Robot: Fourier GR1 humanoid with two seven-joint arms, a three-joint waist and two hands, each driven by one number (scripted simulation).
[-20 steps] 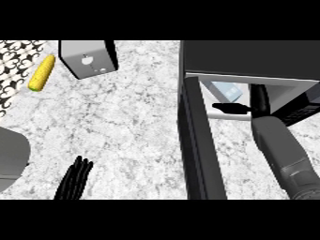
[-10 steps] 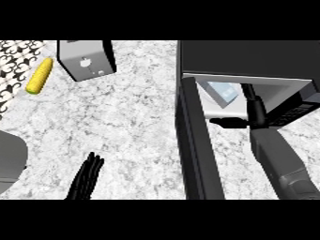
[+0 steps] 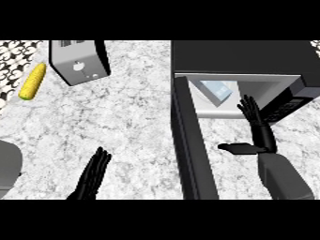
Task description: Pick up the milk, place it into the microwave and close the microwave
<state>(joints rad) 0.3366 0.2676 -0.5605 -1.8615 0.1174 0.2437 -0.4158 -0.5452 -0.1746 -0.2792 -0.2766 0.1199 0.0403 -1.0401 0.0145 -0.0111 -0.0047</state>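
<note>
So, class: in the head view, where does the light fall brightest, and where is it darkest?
Head view: brightest on the white marble counter and the white floor inside the black microwave; the open microwave door is darkest; the open right hand shows as a black outline against the lit interior; the marble counter is evenly lit.

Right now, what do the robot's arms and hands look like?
The right hand is black and slim, with long thin fingers and a thumb, joined to a smooth, rounded grey forearm. The left hand is the same black, with narrow fingers; its forearm is out of view. No cables, markings or sleeves show on either.
</note>
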